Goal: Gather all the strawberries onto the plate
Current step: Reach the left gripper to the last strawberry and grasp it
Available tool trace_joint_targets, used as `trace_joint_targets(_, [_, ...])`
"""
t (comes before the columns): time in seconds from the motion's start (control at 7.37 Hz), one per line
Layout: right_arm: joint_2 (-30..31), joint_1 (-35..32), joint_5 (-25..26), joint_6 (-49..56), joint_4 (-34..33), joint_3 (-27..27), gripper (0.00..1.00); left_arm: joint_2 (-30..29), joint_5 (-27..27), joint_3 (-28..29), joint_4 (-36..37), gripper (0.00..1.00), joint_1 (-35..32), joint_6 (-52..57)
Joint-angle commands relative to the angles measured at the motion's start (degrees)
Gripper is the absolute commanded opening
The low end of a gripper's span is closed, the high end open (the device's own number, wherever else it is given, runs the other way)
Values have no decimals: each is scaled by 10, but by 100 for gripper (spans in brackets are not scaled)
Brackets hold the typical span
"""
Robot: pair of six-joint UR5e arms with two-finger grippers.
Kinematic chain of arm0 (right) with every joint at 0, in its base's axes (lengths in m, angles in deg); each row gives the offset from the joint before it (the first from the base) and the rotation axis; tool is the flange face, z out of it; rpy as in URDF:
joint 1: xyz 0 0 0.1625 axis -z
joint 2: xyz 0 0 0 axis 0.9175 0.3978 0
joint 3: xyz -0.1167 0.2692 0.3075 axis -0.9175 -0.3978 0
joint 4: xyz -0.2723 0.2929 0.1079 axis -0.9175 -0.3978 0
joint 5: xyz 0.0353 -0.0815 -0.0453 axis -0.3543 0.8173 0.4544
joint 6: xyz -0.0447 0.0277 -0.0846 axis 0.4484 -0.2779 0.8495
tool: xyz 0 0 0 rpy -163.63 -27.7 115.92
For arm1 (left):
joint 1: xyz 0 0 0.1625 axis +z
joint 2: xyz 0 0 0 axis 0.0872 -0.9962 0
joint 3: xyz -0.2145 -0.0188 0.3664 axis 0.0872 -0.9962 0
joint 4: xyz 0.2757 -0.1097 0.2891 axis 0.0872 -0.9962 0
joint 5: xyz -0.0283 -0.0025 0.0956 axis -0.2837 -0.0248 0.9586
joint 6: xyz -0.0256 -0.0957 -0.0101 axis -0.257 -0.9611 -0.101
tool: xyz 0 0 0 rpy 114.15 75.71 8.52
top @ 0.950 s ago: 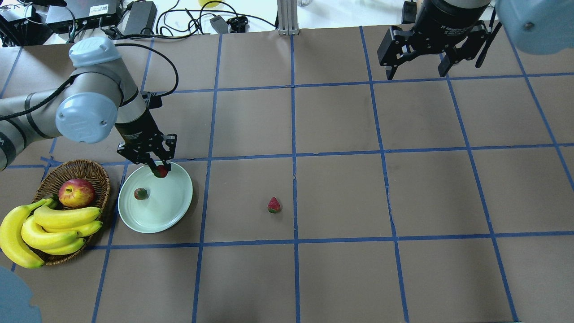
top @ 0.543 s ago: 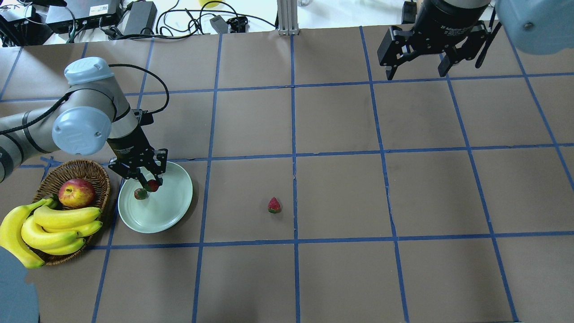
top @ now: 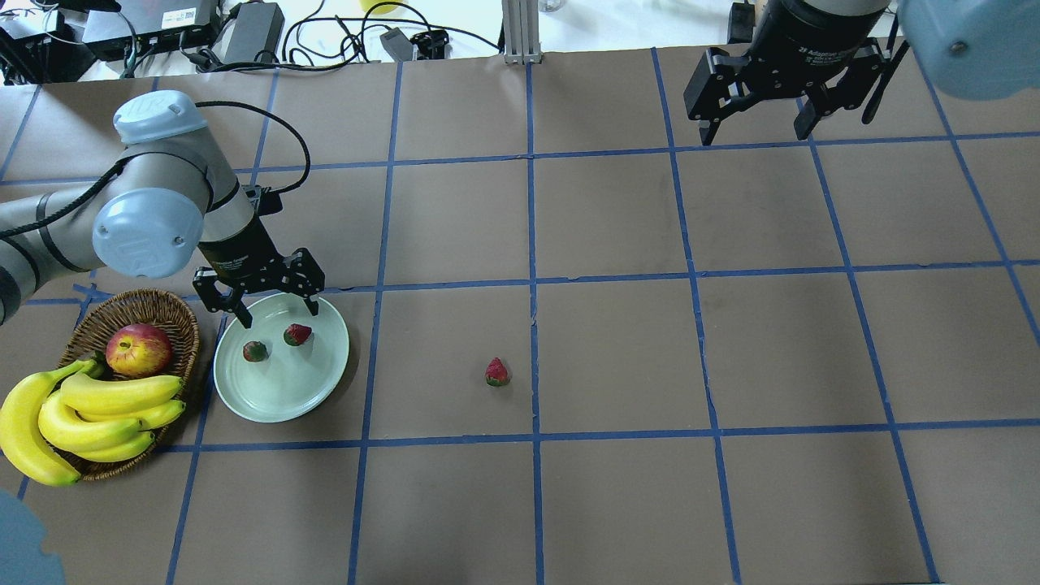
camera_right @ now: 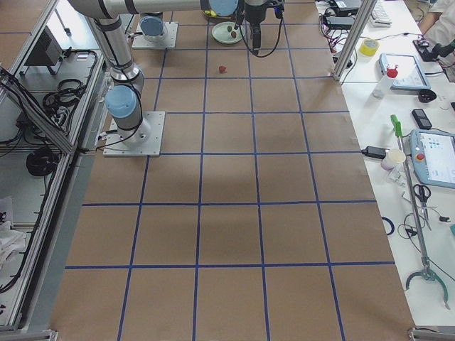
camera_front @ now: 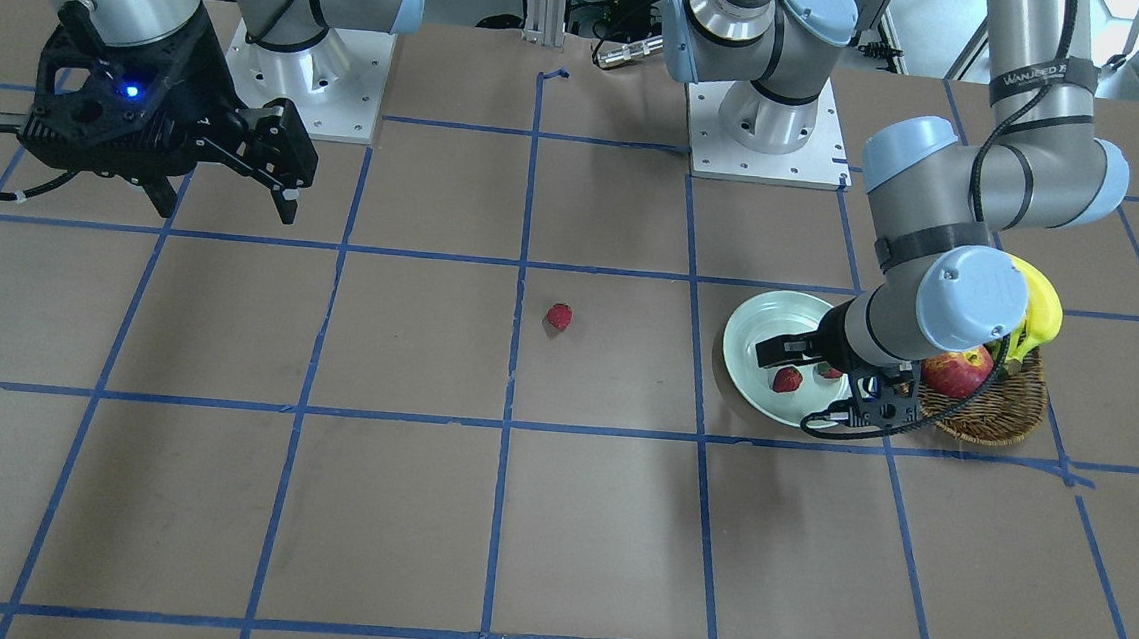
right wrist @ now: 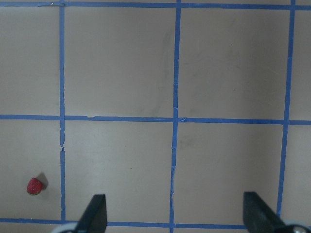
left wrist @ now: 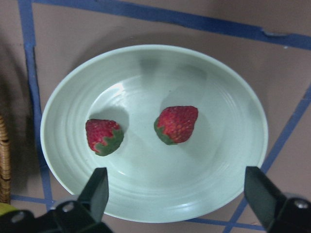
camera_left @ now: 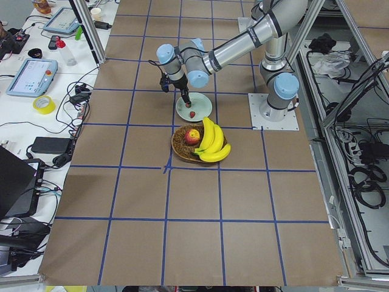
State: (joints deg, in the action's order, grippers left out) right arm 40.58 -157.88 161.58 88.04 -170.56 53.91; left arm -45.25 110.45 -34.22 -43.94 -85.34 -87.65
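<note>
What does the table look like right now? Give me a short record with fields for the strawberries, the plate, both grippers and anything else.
plate: pale green, beside the basket
in plate: first strawberry, second strawberry, lying apart
outside plate: third strawberry, on the table near its middle
left gripper: open, empty, over the plate's far rim
right gripper: open, empty, over the table's far right, away from all fruit
basket contents: apple, bananas
left to collect: one strawberry

You lose most of the bananas (camera_front: 1039, 308) and part of the basket (camera_front: 1006, 418) behind the left arm (camera_front: 972, 298) in the front-facing view; one strawberry (camera_front: 831, 371) is half hidden too.
</note>
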Motion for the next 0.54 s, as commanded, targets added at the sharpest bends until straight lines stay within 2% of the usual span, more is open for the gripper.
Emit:
trace_joint_targets(0.0, [0, 0, 0, 0, 0, 0, 100, 14, -58, 1, 6, 100, -92, -69])
trace_joint_targets(0.14, [0, 0, 0, 0, 0, 0, 100, 4, -116, -4, 46, 100, -142, -133])
trace_joint_targets(0.41, [0, -1, 0, 0, 0, 0, 100, -14, -142, -34, 139, 100, -210, -187])
